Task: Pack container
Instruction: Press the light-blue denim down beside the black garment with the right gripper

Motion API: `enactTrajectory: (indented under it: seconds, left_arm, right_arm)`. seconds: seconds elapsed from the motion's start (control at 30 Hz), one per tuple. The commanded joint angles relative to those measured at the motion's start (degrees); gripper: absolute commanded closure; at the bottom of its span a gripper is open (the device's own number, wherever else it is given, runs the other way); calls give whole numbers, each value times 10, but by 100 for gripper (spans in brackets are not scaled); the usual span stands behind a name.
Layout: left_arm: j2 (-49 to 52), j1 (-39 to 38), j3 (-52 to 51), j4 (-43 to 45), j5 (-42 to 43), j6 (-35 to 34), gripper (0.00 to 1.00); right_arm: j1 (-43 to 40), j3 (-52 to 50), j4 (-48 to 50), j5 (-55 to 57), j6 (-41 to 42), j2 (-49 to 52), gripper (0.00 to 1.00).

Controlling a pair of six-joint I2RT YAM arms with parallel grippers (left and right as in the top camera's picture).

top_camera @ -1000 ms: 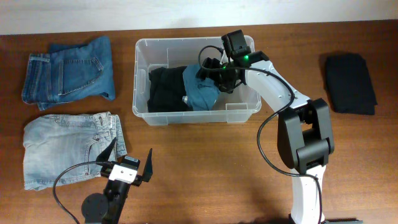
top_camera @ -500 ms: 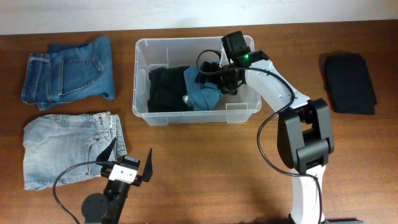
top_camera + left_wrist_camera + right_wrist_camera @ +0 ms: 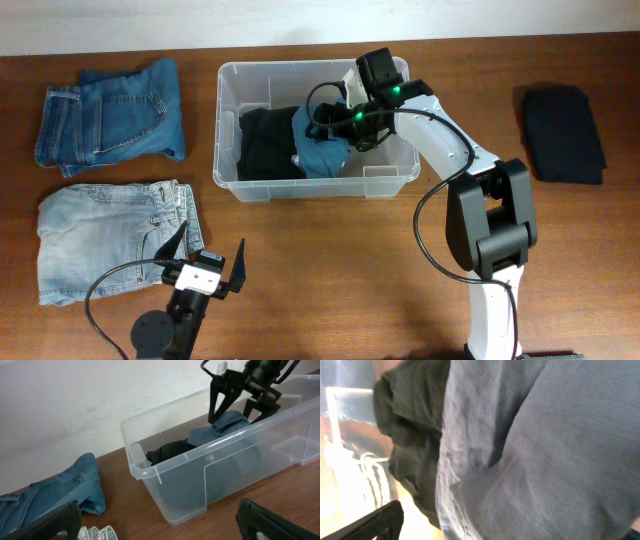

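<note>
Two garments, a black folded cloth (image 3: 262,140) and a teal-blue folded cloth (image 3: 322,150), lie inside the large clear rectangular plastic container (image 3: 228,120), which stands at the rear centre of the desk (image 3: 340,260). Within the last second the right gripper (image 3: 232,414) has shifted slightly toward the near side over the teal-blue cloth. Its fingers are released and straddle the cloth, so this deposit appears complete. The left gripper (image 3: 211,262) rests spread and empty.

My right arm (image 3: 445,140) reaches far and left, right gripper (image 3: 230,415) pointing down, fingers spread. My left gripper (image 3: 213,238) rests near side, fingers wide apart.
</note>
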Motion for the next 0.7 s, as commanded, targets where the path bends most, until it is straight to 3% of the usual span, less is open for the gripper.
enactTrajectory:
  seconds: [0.0, 0.3, 0.5, 0.67]
  left_arm:
    - [-3, 3, -1, -4, 0, 7, 1]
    - [-3, 3, -1, -4, 0, 6, 1]
    - [-3, 3, -1, -4, 0, 6, 1]
    - [-3, 3, -1, -4, 0, 6, 1]
  right_arm:
    - [4, 16, -20, 59, -10, 1, 1]
    - [11, 87, -85, 106, -76, -3, 2]
    - [11, 170, -154, 181, -45, -3, 1]
    - [11, 176, -188, 227, -46, -2, 2]
